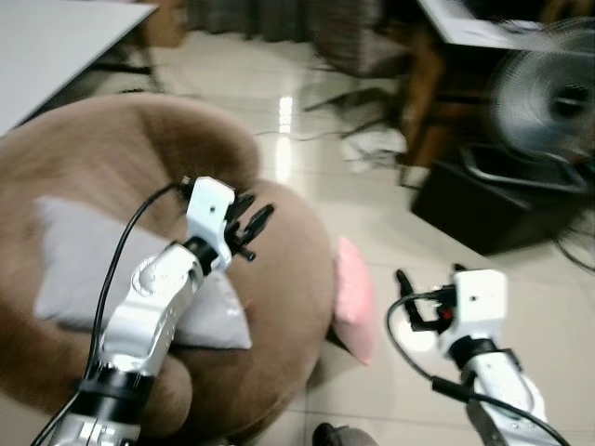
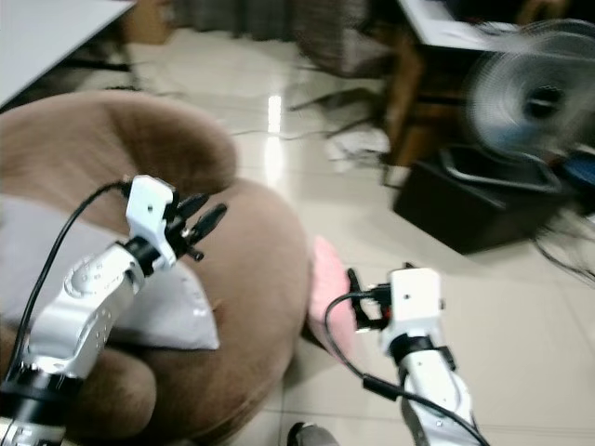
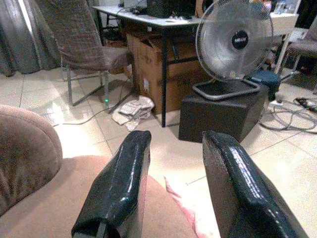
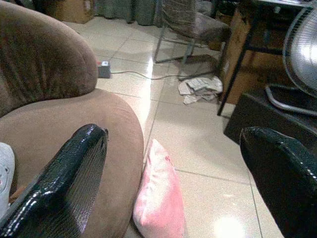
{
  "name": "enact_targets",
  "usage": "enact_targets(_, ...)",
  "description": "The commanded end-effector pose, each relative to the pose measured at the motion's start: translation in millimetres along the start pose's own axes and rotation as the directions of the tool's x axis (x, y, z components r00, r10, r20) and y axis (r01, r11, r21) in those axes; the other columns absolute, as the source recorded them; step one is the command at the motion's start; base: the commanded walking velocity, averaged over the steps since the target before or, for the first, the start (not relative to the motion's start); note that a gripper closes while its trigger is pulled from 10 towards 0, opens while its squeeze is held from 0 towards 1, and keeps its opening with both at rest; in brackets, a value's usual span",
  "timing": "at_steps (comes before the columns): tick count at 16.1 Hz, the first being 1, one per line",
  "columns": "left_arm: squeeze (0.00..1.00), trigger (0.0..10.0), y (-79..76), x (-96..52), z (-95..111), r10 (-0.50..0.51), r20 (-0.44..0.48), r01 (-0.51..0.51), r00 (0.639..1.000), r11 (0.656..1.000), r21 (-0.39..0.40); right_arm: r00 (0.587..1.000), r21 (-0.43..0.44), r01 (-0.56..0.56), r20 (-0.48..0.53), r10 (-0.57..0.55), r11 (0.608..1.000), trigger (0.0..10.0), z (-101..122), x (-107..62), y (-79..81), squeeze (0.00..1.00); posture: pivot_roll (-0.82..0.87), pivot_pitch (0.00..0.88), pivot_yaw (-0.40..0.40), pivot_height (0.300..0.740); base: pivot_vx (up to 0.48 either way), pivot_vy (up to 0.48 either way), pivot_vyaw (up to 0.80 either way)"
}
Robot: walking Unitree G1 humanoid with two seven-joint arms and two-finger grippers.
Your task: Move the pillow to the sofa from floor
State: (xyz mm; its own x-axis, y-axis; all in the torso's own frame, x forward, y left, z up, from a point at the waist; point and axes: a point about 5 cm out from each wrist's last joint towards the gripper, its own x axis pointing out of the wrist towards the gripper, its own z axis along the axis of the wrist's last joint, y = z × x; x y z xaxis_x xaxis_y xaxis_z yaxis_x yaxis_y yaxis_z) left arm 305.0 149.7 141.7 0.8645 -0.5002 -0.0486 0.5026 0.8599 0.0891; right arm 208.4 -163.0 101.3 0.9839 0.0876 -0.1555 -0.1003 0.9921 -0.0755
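Right claw [image 4: 168,178] wide open above pink pillow [image 4: 159,198]

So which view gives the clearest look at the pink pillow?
The right wrist view: the pink pillow stands on edge on the tile floor, leaning against the brown sofa, framed between the right gripper's open fingers. Both eye views show it blurred beside the sofa. The left wrist view catches just a pink corner.

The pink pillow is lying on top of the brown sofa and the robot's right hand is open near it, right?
Not quite. The pink pillow is on the floor, leaning against the brown sofa, as the right wrist view shows. The right hand is open near it.
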Motion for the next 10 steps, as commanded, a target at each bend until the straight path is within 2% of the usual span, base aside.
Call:
enact_targets(1, 0.0, 10.0, 0.1, -1.6, -4, 0.037, -0.019, -0.037, 0.999, 0.999, 0.014, 1.0, -0.006, 0.004, -0.023, -0.004, 1.0, 10.0, -2, 0.7, -0.5, 0.0, -0.05, 0.036, -0.019, 0.74, 0.0, 0.0, 0.0)
enact_targets(3, 0.0, 10.0, 0.0, -1.7, -8, 0.057, -0.033, -0.057, 0.998, 0.998, 0.011, 0.999, -0.015, -0.003, -0.035, 0.002, 1.0, 10.0, -3, 1.5, -0.4, 0.0, -0.05, 0.03, -0.022, 0.74, 0.0, -0.416, 0.0)
enact_targets(6, 0.0, 10.0, -4.8, -0.4, -15, 0.06, -0.052, -0.057, 0.997, 0.997, 0.057, 0.997, -0.021, 0.005, -0.08, -0.007, 1.0, 10.0, -9, 1.4, -2.2, 0.0, -0.05, 0.023, -0.023, 0.74, 0.0, -0.48, 0.0)
enact_targets(10, 0.0, 10.0, -7.7, 2.2, -18, 0.074, -0.057, -0.07, 0.996, 0.995, 0.072, 0.993, -0.044, -0.003, -0.118, -0.002, 0.999, 10.0, -17, -2.8, -2.1, 0.0, -0.06, 0.02, -0.018, 0.74, 0.0, -0.48, 0.0)
